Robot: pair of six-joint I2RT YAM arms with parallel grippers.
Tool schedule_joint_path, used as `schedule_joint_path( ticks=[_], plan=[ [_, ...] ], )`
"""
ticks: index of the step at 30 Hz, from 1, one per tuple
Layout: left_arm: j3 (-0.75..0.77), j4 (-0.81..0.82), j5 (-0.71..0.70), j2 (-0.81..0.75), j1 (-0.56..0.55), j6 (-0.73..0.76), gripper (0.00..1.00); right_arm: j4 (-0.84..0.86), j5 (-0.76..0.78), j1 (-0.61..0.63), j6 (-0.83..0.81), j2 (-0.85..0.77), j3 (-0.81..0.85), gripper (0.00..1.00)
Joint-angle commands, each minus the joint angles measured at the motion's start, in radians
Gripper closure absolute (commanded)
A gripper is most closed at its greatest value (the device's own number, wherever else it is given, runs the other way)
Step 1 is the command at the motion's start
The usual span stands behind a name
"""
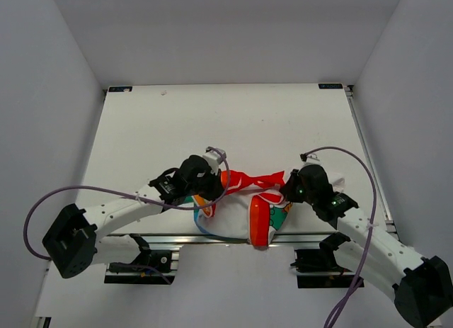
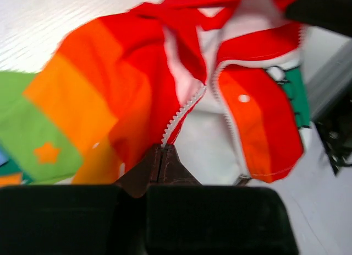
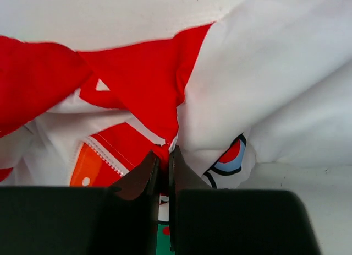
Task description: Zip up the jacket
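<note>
the step in hand looks like taking hold of the jacket on both sides of its open front, so the zipper can be lined up; no zipping is showing yet, as the two rows of teeth are lying apart in the left wrist view.

the left gripper is clenching with its fingertips pressed together right at the near end of one row of teeth. it seems to be pinching the thin cloth edge there (the cloth between the tips is too thin to see clearly). from those tips the zipper is running up toward 1 o'clock. the right gripper is pinching a red fold of the jacket, with only a sliver of gap between its fingers, and the fold is rising toward 12 o'clock.

in the overhead view the jacket is lying bunched near the middle of the table, by the metal rail. it is stretching between the two grippers: toward 3 o'clock from the left one and toward 9 o'clock from the right one.

the next move is probably calling for pulling the front flat and taut, then finding the slider, which i cannot make out in any view. a careless tug could be dragging the jacket across the rail.
</note>
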Motion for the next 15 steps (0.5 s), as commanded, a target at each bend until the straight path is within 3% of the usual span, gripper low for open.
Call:
schedule_joint_path(
  ticks=[1, 7, 12, 15],
  plan=[
    [0.037, 0.023, -0.168, -0.083, 0.007, -0.036, 1.0, 0.017, 0.07, -0.002, 0.009, -0.049, 0.061, 1.0],
    [0.301, -0.057, -0.491, -0.132, 0.007, -0.029, 1.0, -0.026, 0.294, -0.002, -0.057, -0.032, 0.366, 1.0],
    [0.476, -0.079, -0.538, -0.211, 0.008, -0.037, 1.0, -0.01, 0.217, -0.002, -0.148, -0.04, 0.576, 1.0],
    [0.473, -0.071, -0.549, -0.278, 0.007, -0.033, 1.0, -0.037, 0.146, -0.002, -0.179, -0.012, 0.67, 1.0]
  ],
)
